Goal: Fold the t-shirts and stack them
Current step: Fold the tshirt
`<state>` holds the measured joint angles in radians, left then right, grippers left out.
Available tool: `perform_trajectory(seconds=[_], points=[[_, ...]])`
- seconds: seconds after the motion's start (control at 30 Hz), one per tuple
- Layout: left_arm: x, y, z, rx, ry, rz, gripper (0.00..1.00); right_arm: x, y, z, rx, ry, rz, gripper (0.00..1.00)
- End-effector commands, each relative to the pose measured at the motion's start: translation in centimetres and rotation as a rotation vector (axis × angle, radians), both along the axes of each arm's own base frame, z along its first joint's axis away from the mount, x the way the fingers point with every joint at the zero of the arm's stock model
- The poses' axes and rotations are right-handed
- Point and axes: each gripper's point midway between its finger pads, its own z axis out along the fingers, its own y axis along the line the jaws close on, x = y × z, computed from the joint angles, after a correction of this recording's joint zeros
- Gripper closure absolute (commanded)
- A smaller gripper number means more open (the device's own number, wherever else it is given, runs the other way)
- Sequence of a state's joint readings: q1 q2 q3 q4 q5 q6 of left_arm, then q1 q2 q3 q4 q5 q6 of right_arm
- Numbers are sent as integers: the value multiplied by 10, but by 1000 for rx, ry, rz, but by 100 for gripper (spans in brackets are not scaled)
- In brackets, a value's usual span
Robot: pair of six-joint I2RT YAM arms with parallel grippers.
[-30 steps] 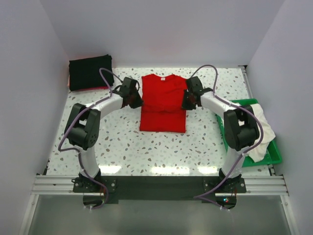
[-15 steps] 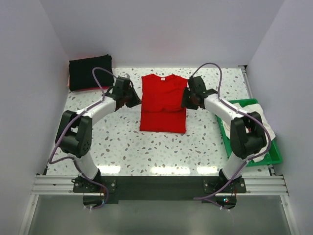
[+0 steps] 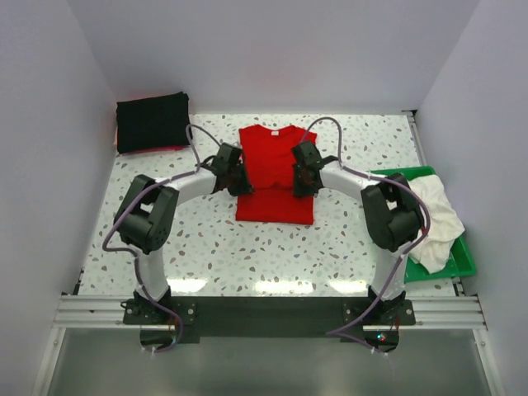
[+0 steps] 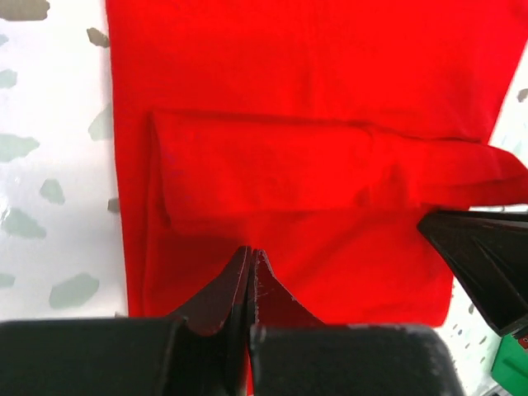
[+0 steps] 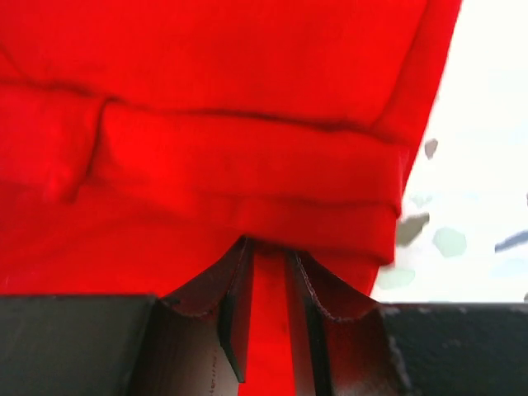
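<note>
From above, the speckled white terrazzo table (image 3: 247, 247) is walled in by plain white panels at the back and both sides. Bare tabletop lies open in front of the bright red cloth t-shirt (image 3: 275, 161), which is spread at the middle with its lower part doubled up. The folded black cloth t-shirt (image 3: 152, 121) sits in the back left corner, well apart. The crumpled whitish cloth t-shirt (image 3: 435, 216) spills over the green plastic tray (image 3: 462, 266) at the right edge. The left gripper (image 3: 240, 183) stands on the red shirt's left border and the right gripper (image 3: 299, 183) on its right half, with the shirt between them.

At the left wrist, the black fingers (image 4: 221, 290) are pressed together tip to tip, clenched, just below a folded red band. Whether they pinch any cloth cannot be told. Table shows along the shirt's left edge.

At the right wrist, the fingers (image 5: 233, 289) stand narrowly apart, with red cloth showing in the gap, at the foot of a folded ridge. Whether they are grasping it cannot be told. Table shows at the right.
</note>
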<state>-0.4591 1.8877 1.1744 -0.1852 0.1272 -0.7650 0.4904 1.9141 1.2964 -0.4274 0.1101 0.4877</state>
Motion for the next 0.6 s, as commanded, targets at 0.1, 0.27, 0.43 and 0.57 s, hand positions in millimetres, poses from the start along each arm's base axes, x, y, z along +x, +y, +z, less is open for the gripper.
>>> perform_trajectory(seconds=[0.1, 0.27, 0.43, 0.57], points=[[35, -12, 17, -11, -71, -21, 99, 50, 8, 25, -9, -95, -18, 75], [61, -10, 25, -5, -101, -6, 87, 70, 2, 21, 12, -88, -49, 74], [80, -8, 49, -24, -150, -1, 71, 85, -1, 15, 33, -67, -69, 74], [80, -7, 66, -30, -190, -12, 60, 88, -4, 9, 60, -54, -85, 74]])
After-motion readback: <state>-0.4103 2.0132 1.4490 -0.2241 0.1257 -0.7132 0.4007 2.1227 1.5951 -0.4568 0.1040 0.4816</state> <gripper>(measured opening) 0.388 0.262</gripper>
